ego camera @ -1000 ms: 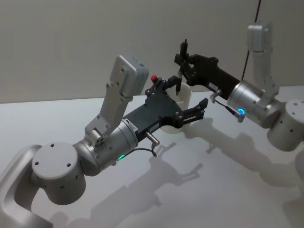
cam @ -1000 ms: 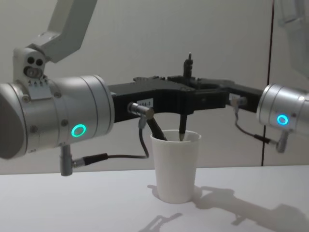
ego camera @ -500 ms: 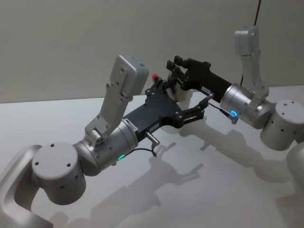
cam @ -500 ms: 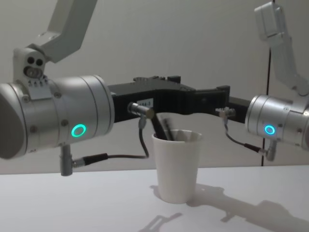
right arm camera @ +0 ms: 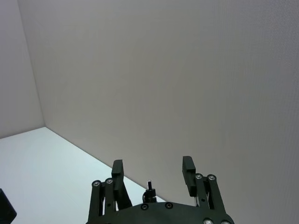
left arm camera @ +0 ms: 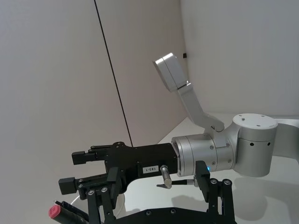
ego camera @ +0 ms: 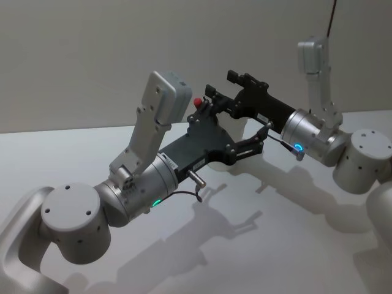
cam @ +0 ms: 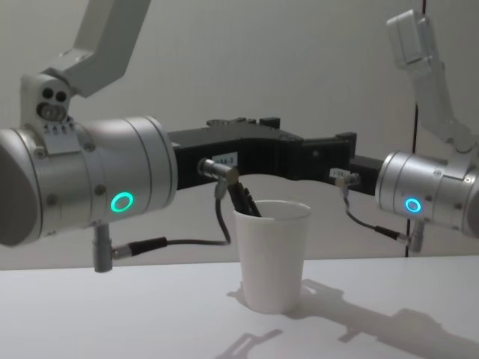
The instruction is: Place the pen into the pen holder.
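Pen's in! A second ago my right gripper (right arm camera: 152, 179) was holding the pen (cam: 245, 203) upright over the cup (cam: 271, 254). Now it's let go, fingers apart with nothing between them, and it's moved in a bit lower. The pen leans on the cup's rim, dark end poking out. Left gripper (ego camera: 231, 136) hangs around the cup, fingers spread wide. Looks basically done from here.
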